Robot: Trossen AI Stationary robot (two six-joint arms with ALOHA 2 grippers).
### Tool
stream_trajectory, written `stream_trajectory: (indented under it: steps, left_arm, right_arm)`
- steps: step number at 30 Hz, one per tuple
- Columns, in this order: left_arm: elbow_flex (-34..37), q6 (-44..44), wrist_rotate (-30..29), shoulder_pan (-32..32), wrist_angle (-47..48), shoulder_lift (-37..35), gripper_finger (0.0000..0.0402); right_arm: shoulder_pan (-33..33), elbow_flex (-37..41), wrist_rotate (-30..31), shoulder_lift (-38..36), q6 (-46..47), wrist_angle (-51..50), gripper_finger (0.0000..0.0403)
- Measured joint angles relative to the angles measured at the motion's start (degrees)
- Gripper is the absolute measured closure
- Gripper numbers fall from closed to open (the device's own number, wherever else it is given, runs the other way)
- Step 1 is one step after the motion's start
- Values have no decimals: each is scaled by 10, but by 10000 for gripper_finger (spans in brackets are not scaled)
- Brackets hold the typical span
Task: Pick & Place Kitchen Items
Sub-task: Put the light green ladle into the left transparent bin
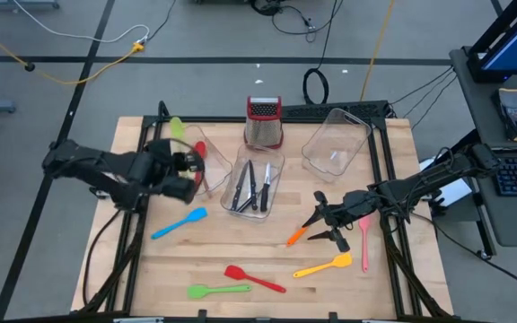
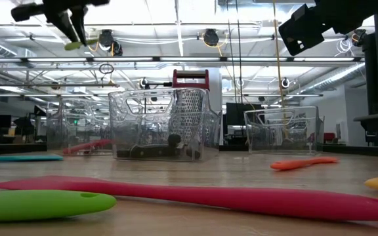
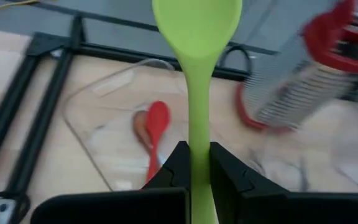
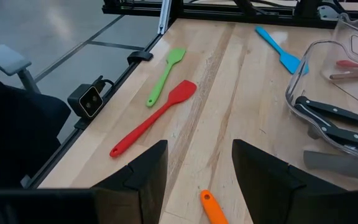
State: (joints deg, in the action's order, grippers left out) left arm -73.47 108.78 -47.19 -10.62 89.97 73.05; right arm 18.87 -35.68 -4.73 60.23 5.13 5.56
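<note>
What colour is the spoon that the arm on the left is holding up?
Light green: the spoon is clamped in the left gripper, clearest in the left wrist view.

Grey concrete floor (image 1: 214, 40) lying around pale wooden table (image 1: 267, 260); yellow cable (image 1: 79, 72) trailing across; bright ceiling strip lights (image 2: 176, 16) glowing overhead.

Left gripper (image 3: 194, 171) clamped, right gripper (image 4: 197, 165) agape
</note>
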Motion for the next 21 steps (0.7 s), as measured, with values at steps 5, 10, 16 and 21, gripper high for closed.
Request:
stream_trajectory:
  steps: [5,10,16,21]
  left_arm:
    - [0,-35,49,76,-5,14,383]
    - [0,-94,84,130,-41,41,383]
    - [0,-140,122,173,-75,94,383]
    - [9,-146,185,197,-76,146,383]
  right_arm:
    - [0,0,0,0,0,0,230]
    - [0,0,0,0,-3,0,232]
    - [0,0,0,0,-3,0,232]
    - [0,0,0,0,-3,-1,229]
